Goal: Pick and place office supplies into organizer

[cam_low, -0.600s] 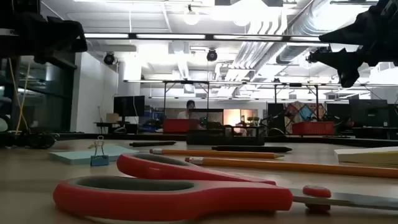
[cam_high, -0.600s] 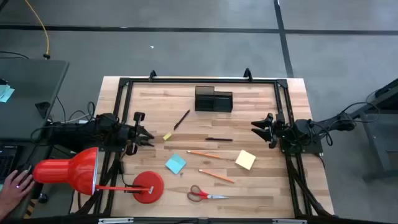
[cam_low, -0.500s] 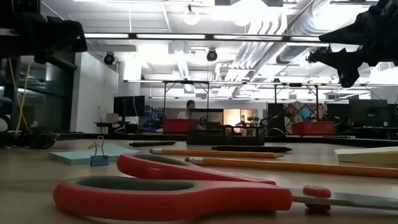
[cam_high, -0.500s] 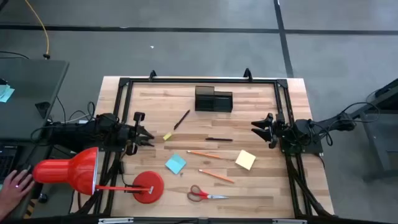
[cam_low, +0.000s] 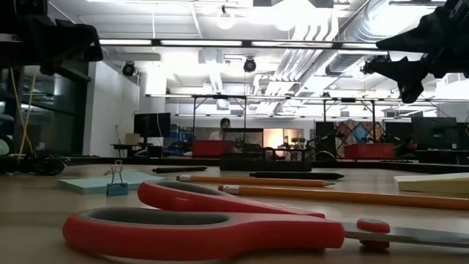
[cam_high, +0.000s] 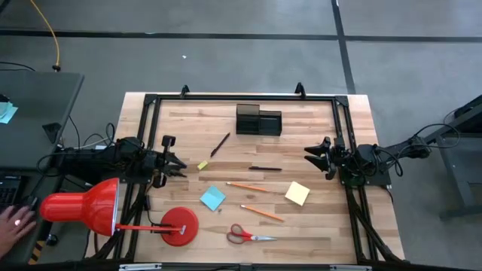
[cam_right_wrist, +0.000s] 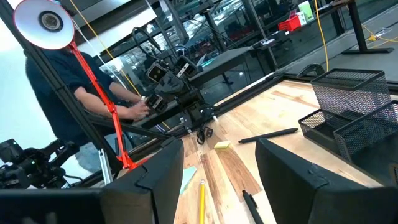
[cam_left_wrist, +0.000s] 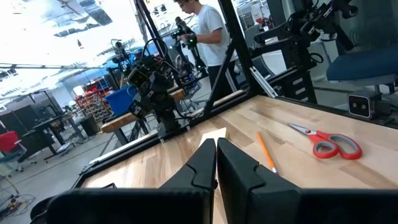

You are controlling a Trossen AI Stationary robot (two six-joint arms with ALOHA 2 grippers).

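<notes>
**Both arms parked at the table's sides, supplies scattered between them**

The left gripper point(cam_high: 179, 166) sits at the left side of the table point(cam_high: 316, 226), its 2 fingers point(cam_left_wrist: 205, 163) pressed together with nothing between them. The right gripper point(cam_high: 310, 154) hangs at the right side, above the surface, its fingers point(cam_right_wrist: 155, 168) about half open and empty.

Just beside the left gripper's tip lies the tiny yellow block point(cam_high: 202, 165). A black pen point(cam_high: 220, 144) lies slanted beyond it, toward the organizer point(cam_high: 258, 120), which stands near the far edge at the middle, a taller mesh compartment next to a lower one. No supply can be seen inside it from above.

Between the 2 grippers lies a second black pen point(cam_high: 265, 168), with an orange pencil point(cam_high: 246, 186) below it and another orange pencil point(cam_high: 262, 213) nearer the front. The yellow sticky-note pad point(cam_high: 297, 193) is near the right gripper's side; the blue sticky-note pad point(cam_high: 212, 199) lies left of the pencils. The red-handled scissors point(cam_high: 248, 235) rest closest to the front edge.

A red desk lamp point(cam_high: 105, 211) stands at the front left corner. A person's hand point(cam_high: 15, 222) shows beyond the table at the left, and another person point(cam_left_wrist: 202, 37) stands in the room behind.
</notes>
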